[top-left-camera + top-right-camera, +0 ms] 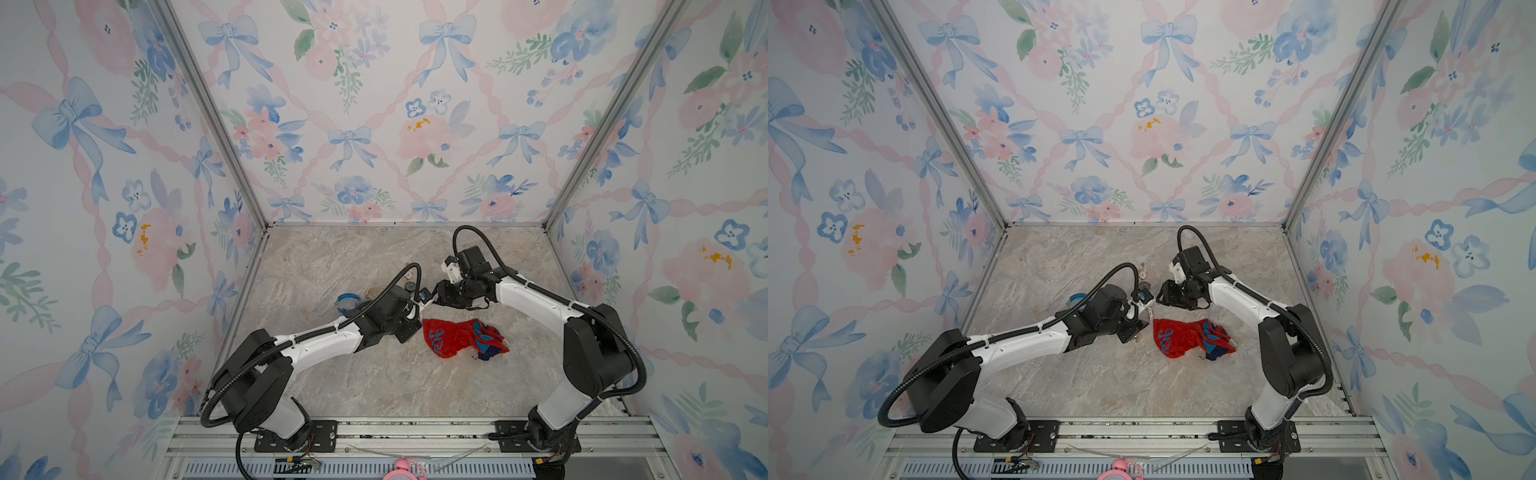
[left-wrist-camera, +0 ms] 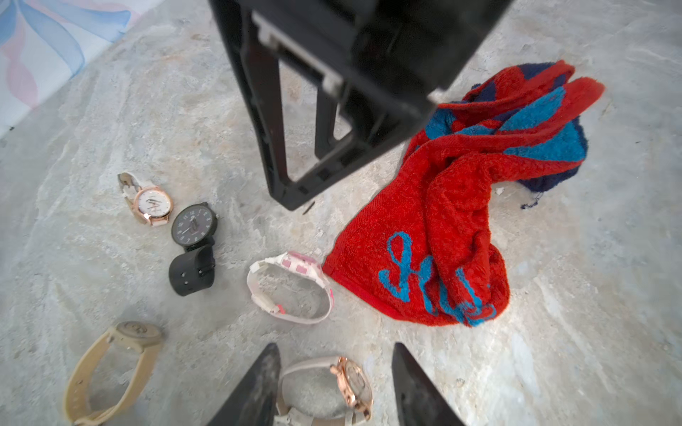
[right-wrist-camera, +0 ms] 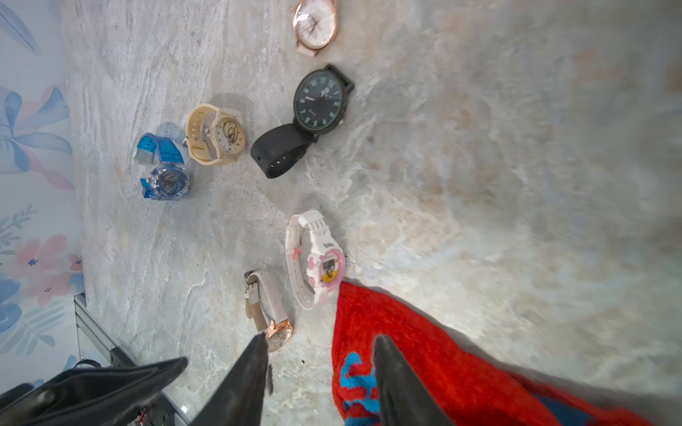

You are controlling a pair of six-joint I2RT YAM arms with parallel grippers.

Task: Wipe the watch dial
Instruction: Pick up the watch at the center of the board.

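left gripper (image 2: 336, 350) gaping, right gripper (image 3: 321, 341) gaping; red towel (image 2: 443, 239) against pink watch (image 2: 300, 266)

**Arms Held Close Behind Red Towel**

A crumpled red towel (image 1: 461, 337) is seen lying on the marble tabletop (image 1: 374, 386). Just behind it, the wrists of the left arm (image 1: 324, 345) and right arm (image 1: 536, 297) are held close together. A blue watch (image 1: 348, 301) is partly hidden beside the left arm.

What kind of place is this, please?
Probably a robot test booth: flowered wallpaper panels in silver metal framing, a marble-patterned tabletop, two black-and-white robot arms bolted to a rail.
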